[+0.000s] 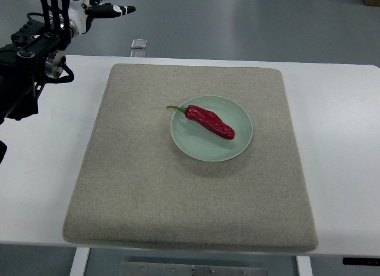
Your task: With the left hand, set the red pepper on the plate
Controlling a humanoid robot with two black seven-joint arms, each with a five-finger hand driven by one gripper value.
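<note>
A red pepper (209, 122) with a green stem lies across a pale green plate (240, 143), stem pointing left. The plate sits near the middle of a grey felt mat (136, 187). My left hand (107, 8) is raised at the top left corner, well away from the plate, beyond the table's far edge. Its fingers are stretched out and hold nothing. The black left arm (27, 62) runs down the left edge. The right arm is out of sight.
The mat lies on a white table (344, 145). Grey floor shows beyond the table's far edge, with a small metal fitting (138, 47) at that edge.
</note>
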